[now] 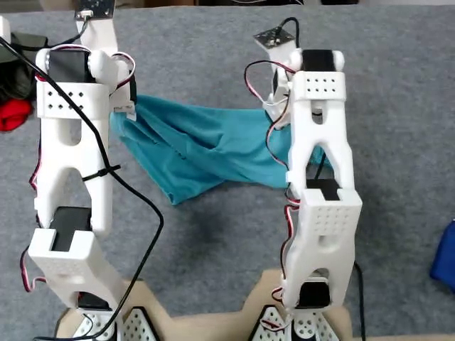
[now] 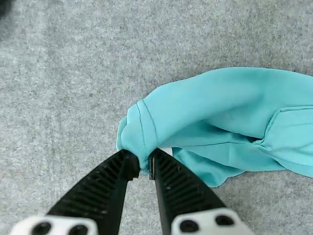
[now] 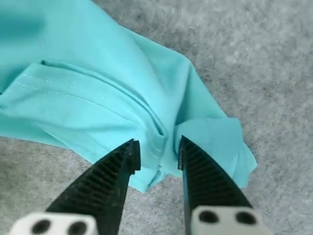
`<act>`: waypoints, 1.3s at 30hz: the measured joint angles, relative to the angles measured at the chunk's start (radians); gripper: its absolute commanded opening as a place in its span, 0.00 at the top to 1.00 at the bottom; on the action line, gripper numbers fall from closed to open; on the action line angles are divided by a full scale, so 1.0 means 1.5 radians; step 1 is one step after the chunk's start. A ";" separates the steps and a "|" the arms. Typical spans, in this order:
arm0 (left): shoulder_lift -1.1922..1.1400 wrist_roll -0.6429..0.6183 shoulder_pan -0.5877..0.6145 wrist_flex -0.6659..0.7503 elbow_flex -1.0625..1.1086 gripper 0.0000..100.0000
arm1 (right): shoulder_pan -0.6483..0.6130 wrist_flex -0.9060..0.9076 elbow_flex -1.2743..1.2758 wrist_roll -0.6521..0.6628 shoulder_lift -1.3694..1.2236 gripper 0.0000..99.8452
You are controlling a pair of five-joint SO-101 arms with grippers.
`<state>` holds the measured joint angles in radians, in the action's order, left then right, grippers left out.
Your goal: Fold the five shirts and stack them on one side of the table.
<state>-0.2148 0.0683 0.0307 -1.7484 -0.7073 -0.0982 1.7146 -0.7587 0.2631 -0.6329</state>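
Observation:
A teal shirt hangs bunched between the two arms over the grey table, sagging to a point near the middle. My left gripper holds its left end; in the left wrist view that gripper is shut on a hemmed corner of the teal shirt. My right gripper is at the shirt's right end. In the right wrist view this gripper has its jaws part open just above a thick fold of the teal shirt, with no cloth pinched between them.
A red cloth and a dark cloth lie at the table's left edge. A blue cloth lies at the right edge. The grey table cover is bare in front of the shirt, between the arms' bases.

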 measured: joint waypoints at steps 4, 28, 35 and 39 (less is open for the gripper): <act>0.000 0.000 0.000 0.000 0.000 0.98 | -0.034 0.000 0.000 0.017 0.000 0.85; 0.000 0.000 0.000 0.000 0.045 0.98 | -0.030 0.034 0.032 0.019 0.095 0.85; 0.000 0.000 0.000 0.000 0.045 0.98 | -0.048 0.012 0.188 0.019 0.212 0.85; 0.000 0.000 0.000 0.000 0.045 0.98 | -0.047 -0.052 0.261 0.019 0.213 0.85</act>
<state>-0.2148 0.0683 0.0307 -1.7484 -0.6398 -0.1688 1.6364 -0.3675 0.2923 -0.3138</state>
